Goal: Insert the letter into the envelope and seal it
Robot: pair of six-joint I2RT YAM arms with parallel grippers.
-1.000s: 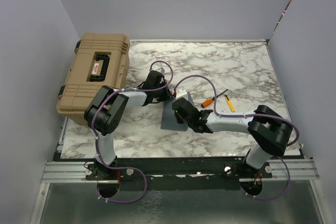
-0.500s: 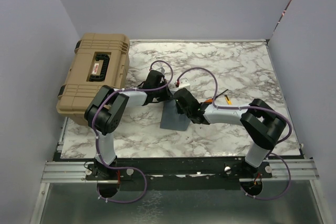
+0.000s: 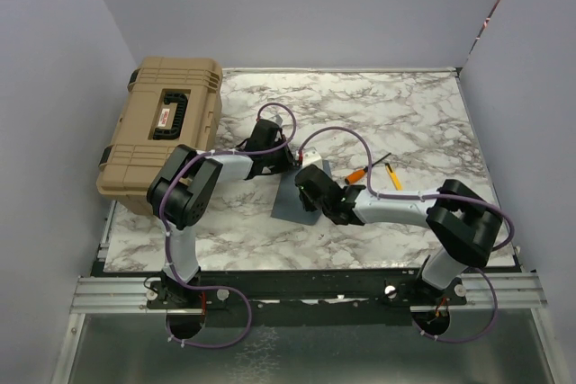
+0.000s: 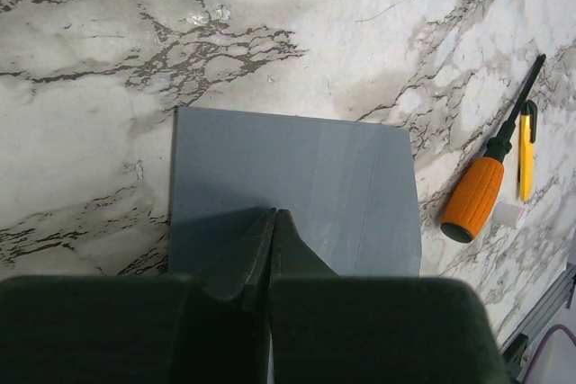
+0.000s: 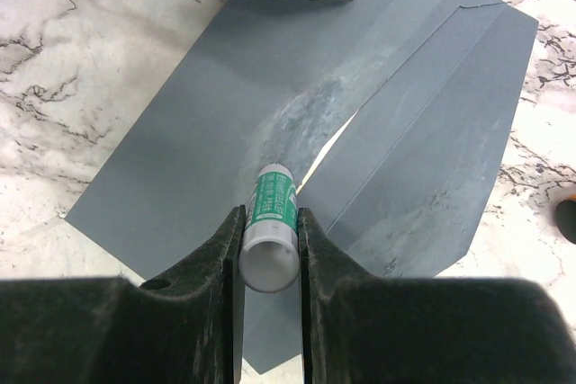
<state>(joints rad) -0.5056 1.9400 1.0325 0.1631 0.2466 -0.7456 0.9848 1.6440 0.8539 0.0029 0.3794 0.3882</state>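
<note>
The grey-blue envelope point(image 3: 290, 201) lies flat on the marble table, its flap side up in the right wrist view point(image 5: 180, 123). My left gripper point(image 3: 284, 161) is shut and empty, its tips point(image 4: 275, 215) pressed on the envelope point(image 4: 297, 168) at its far edge. My right gripper point(image 5: 270, 213) is shut on a white glue stick with a green label point(image 5: 273, 193), whose tip touches the envelope at the flap's edge. A thin cream strip of the letter point(image 5: 335, 139) shows in the gap beside the flap; the rest is hidden inside. In the top view the right gripper point(image 3: 310, 193) is over the envelope.
A tan hard case point(image 3: 166, 128) stands at the table's left. An orange-handled screwdriver point(image 3: 358, 174) and a yellow tool point(image 3: 393, 177) lie right of the envelope, also in the left wrist view point(image 4: 475, 197). Grey walls surround the table.
My right gripper with the glue stick moved toward the far side of the envelope, then came back toward the near side. The left gripper stayed pressed on the envelope.
</note>
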